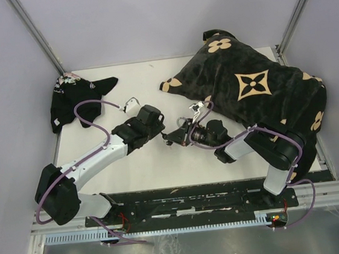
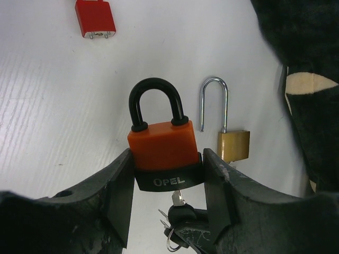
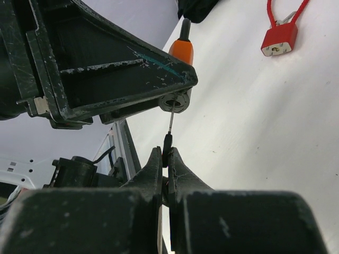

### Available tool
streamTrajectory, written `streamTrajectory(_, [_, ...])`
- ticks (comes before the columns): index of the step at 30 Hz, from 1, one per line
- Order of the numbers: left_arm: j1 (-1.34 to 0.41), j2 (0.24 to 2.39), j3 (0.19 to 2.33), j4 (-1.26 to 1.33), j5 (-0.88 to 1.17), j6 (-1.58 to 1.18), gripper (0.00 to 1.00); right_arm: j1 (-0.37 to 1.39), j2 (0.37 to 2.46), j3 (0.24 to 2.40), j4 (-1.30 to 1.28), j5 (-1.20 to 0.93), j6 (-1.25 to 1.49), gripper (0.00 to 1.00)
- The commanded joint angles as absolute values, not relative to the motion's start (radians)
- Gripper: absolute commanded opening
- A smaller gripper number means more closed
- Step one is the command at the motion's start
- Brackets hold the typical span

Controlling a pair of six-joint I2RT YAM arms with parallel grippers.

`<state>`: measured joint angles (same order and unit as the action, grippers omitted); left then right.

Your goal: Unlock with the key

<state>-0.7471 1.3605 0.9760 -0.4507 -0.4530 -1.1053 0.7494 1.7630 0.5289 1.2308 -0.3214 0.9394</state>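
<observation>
2 arms share 1 build: the left arm (image 1: 94, 158) and the right arm (image 1: 242, 145) each have a white link between bulky black joint housings. A thin purple cable (image 1: 86, 111) loops along each arm. Both stand on a black mounting plate (image 1: 189, 202). The left gripper (image 2: 168, 157) has broad black fingers (image 2: 119, 185), scuffed and flecked with pale chips. The right gripper (image 3: 164, 153) is equally black and worn.
</observation>
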Motion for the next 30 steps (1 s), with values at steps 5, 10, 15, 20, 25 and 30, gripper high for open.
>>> streamTrajectory(5, [-0.739,1.376,1.056,-0.527,-0.314,-1.002,0.20,0.714,1.718,0.636,1.199,-0.341,0.887,0.02])
streamTrajectory(10, [-0.751,1.419,1.077,-0.517,-0.252,-0.966,0.16,0.707,1.685,0.670,1.108,-0.337,0.820,0.02])
streamTrajectory(15, [-0.764,1.396,1.034,-0.494,-0.240,-1.010,0.16,0.693,1.689,0.690,1.109,-0.316,0.843,0.02])
streamTrajectory(20, [-0.798,1.386,1.015,-0.438,-0.216,-1.051,0.15,0.693,1.709,0.704,1.131,-0.266,0.850,0.02])
streamTrajectory(25, [-0.832,1.388,1.000,-0.412,-0.205,-1.093,0.13,0.695,1.708,0.721,1.161,-0.243,0.792,0.02])
streamTrajectory(30, [-0.872,1.389,0.989,-0.396,-0.212,-1.124,0.12,0.696,1.701,0.730,1.155,-0.193,0.686,0.02])
